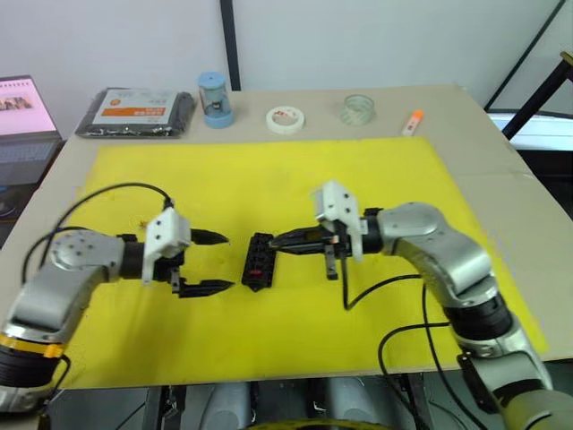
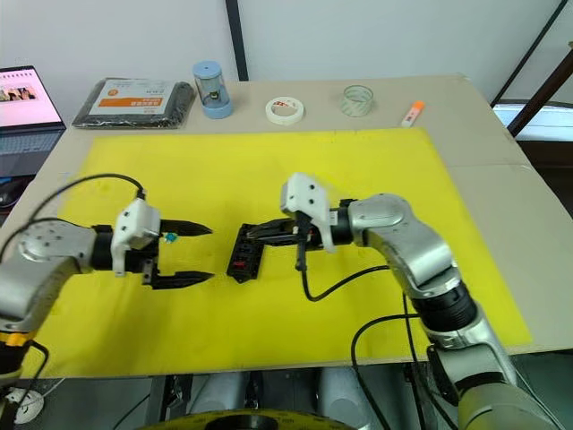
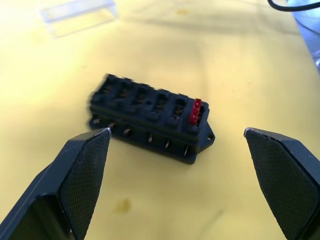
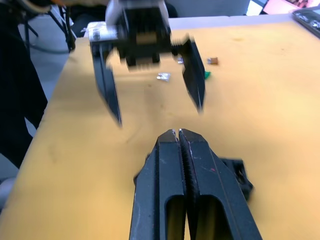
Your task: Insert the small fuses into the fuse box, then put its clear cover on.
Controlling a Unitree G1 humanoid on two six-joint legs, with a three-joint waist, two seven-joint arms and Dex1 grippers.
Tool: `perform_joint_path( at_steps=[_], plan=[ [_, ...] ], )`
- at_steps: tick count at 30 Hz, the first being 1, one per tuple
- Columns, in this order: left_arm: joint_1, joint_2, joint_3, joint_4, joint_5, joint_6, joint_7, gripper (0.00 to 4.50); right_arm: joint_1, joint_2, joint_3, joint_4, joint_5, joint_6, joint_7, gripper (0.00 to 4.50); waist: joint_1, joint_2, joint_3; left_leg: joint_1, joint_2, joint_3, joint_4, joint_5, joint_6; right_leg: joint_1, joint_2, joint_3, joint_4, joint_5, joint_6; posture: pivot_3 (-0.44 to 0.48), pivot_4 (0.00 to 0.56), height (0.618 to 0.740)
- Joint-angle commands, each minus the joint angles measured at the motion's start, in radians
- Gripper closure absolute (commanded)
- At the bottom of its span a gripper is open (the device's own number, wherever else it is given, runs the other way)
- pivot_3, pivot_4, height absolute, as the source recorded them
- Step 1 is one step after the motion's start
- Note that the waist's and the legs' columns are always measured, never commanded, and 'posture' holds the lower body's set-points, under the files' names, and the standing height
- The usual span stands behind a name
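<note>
The black fuse box [image 1: 258,262] lies on the yellow mat between my two grippers. One red fuse [image 3: 195,111] stands in its end slot, and the other slots look bare. My left gripper [image 1: 229,262] is open, just left of the box and facing it. My right gripper [image 1: 276,242] is shut, its tips [image 4: 179,134] over the box's far end with nothing visible between them. The clear cover [image 3: 80,17] lies flat on the mat beyond the box. Loose small fuses sit behind the left gripper: a clear one [image 4: 163,76], a green one [image 4: 206,75] and a tan one [image 4: 213,60].
Along the back of the table are a black packet with an orange label [image 1: 136,112], a blue cylinder [image 1: 215,98], a white tape roll [image 1: 285,118], a clear tape roll [image 1: 358,109] and an orange-tipped tube [image 1: 412,122]. A laptop [image 1: 22,116] sits at the far left.
</note>
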Motion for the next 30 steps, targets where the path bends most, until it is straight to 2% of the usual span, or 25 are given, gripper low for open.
perform_joint_path(
  at_steps=[1, 6, 9, 13, 16, 19, 21, 25, 30],
  plan=[
    [0.021, 0.073, 0.113, -0.035, -0.068, 0.064, -0.024, 0.0, -0.006, -0.1, -0.068, -0.028, 0.015, -0.028, 0.045, 4.45, -0.001, 0.0, 0.0, 0.0, 0.0, 0.0, 0.0, 0.0, 0.0, 0.0, 0.0, 0.0, 0.0, 0.0, 0.0, 0.0, 0.15, 0.74],
    [0.132, 0.186, 0.256, 0.011, -0.058, 0.084, -0.073, 0.0, 0.044, -0.293, -0.134, 0.031, -0.018, -0.132, 0.145, 4.45, -0.001, 0.001, 0.001, 0.0, 0.0, 0.0, 0.0, 0.0, 0.0, 0.0, 0.0, 0.0, 0.0, 0.0, 0.0, 0.0, 0.15, 0.74],
    [0.23, 0.233, 0.361, 0.079, -0.018, 0.06, -0.105, 0.0, 0.081, -0.395, -0.184, 0.095, -0.036, -0.196, 0.197, 3.85, -0.002, 0.001, 0.001, 0.0, 0.0, 0.002, -0.001, 0.0, 0.0, -0.001, 0.0, 0.0, -0.001, 0.0, 0.0, 0.0, 0.15, 0.74],
    [0.347, 0.262, 0.499, 0.189, 0.03, 0.01, -0.163, 0.0, 0.128, -0.507, -0.249, 0.181, -0.038, -0.25, 0.265, 2.61, -0.002, 0.001, 0.001, 0.001, 0.0, 0.004, -0.001, 0.0, 0.0, -0.002, 0.0, 0.0, -0.002, 0.0, 0.0, 0.0, 0.15, 0.74],
    [0.414, 0.277, 0.578, 0.293, 0.082, -0.055, -0.203, 0.0, 0.16, -0.573, -0.299, 0.241, -0.037, -0.274, 0.303, 1.52, -0.002, 0.001, 0.001, 0.001, 0.001, 0.007, -0.001, 0.0, 0.0, -0.003, 0.0, 0.0, -0.002, 0.0, 0.0, 0.0, 0.15, 0.74],
    [0.445, 0.299, 0.622, 0.426, 0.132, -0.13, -0.228, 0.0, 0.187, -0.626, -0.337, 0.325, -0.056, -0.313, 0.328, 0.48, -0.002, 0.001, 0.001, 0.001, 0.001, 0.008, -0.001, 0.0, 0.0, -0.003, -0.001, 0.0, -0.002, 0.0, 0.0, 0.0, 0.15, 0.74],
    [0.448, 0.312, 0.632, 0.501, 0.154, -0.171, -0.237, 0.0, 0.205, -0.652, -0.35, 0.378, -0.077, -0.343, 0.333, 0.03, -0.001, 0.001, 0.001, 0.001, 0.001, 0.008, -0.001, 0.0, 0.0, -0.003, -0.001, 0.0, -0.002, 0.0, 0.0, 0.0, 0.15, 0.74],
    [0.434, 0.322, 0.627, 0.575, 0.164, -0.212, -0.245, 0.0, 0.239, -0.675, -0.362, 0.47, -0.11, -0.399, 0.335, 0.03, -0.002, 0.001, 0.001, 0.0, 0.001, 0.009, -0.001, 0.0, 0.0, -0.004, -0.002, 0.0, -0.002, 0.0, -0.001, 0.0, 0.15, 0.74],
    [0.396, 0.324, 0.6, 0.589, 0.16, -0.215, -0.243, 0.0, 0.23, -0.662, -0.367, 0.494, -0.112, -0.415, 0.318, 0.03, -0.003, 0.002, 0.002, 0.0, 0.001, 0.009, -0.001, 0.0, 0.0, -0.004, -0.002, 0.001, -0.001, 0.0, 0.0, 0.0, 0.15, 0.74]
  ],
)
